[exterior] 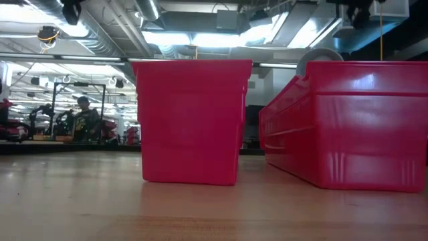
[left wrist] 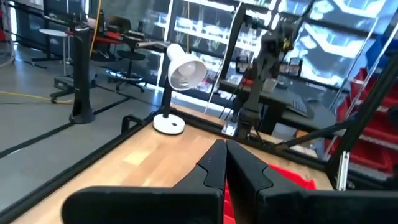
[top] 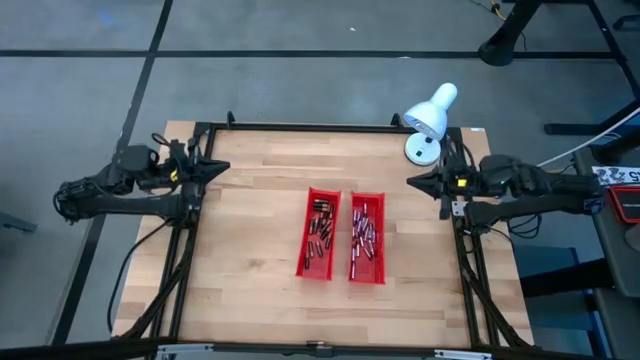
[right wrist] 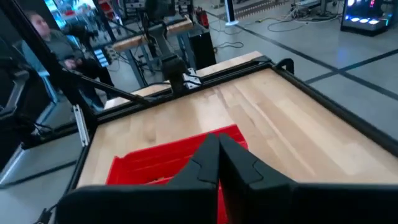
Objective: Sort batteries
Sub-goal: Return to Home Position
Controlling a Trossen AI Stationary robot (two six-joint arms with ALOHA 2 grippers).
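With my left hand [top: 222, 168] and right hand [top: 412, 181] closed and empty, a careless right swing could topple the nearby lamp [top: 430, 115].

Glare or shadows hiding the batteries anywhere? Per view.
High view: even light, no hard shadows; batteries visible in both red bins. Low view: bright ceiling lights, sheen on a bin wall; the walls hide the batteries. Wrist views: the shut left gripper and right gripper block much of the bins.
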